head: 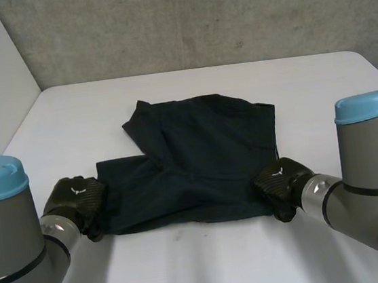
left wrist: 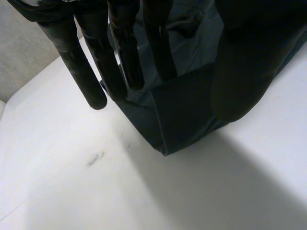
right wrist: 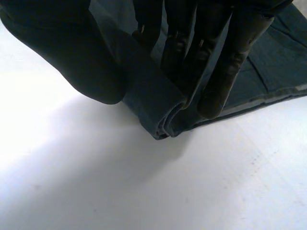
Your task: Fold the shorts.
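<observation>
The dark navy shorts (head: 198,161) lie spread on the white table (head: 209,262), one layer folded over another. My left hand (head: 76,199) is at their near left corner. In the left wrist view its fingers (left wrist: 91,72) are straight and spread above that corner of the shorts (left wrist: 182,110), the thumb (left wrist: 244,72) lying over the cloth without pinching it. My right hand (head: 282,179) is at the near right corner. There its fingers (right wrist: 216,86) and thumb (right wrist: 72,62) pinch the doubled edge of the shorts (right wrist: 153,105) just above the table.
Bare white table runs along the near edge in front of both hands and around the shorts. A grey concrete wall (head: 195,18) stands behind the table's far edge.
</observation>
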`<control>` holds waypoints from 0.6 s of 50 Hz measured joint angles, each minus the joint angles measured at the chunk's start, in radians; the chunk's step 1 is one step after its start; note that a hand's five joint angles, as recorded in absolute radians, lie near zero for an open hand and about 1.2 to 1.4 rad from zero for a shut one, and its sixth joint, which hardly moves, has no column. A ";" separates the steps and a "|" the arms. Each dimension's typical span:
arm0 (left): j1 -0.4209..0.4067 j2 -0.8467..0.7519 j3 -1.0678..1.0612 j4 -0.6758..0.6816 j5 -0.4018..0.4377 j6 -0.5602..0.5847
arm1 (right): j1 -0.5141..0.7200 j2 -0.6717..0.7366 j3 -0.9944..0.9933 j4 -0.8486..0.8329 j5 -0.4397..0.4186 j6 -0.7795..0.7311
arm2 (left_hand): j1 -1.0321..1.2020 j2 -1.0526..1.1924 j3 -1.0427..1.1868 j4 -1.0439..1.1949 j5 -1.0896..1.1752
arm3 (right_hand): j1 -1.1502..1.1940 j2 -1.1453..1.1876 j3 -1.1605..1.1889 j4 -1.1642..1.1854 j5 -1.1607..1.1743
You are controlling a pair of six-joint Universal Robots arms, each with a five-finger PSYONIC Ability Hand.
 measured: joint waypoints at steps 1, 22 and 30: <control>0.001 0.008 -0.007 0.012 0.003 0.001 | -0.007 -0.005 0.011 -0.012 -0.014 0.008 | -0.075 -0.063 -0.060 -0.064 -0.066 | 0.000 0.000 0.000 0.000 0.000; 0.254 0.185 -0.201 0.144 0.441 0.010 | -0.075 -0.029 0.050 -0.132 -0.066 0.204 | 0.064 0.072 0.067 0.071 0.064 | 0.000 0.000 0.000 0.000 0.000; 0.350 0.189 -0.254 0.160 0.596 0.035 | -0.072 -0.027 0.046 -0.130 -0.069 0.220 | 0.056 0.067 0.063 0.061 0.058 | 0.000 0.000 0.000 0.000 0.000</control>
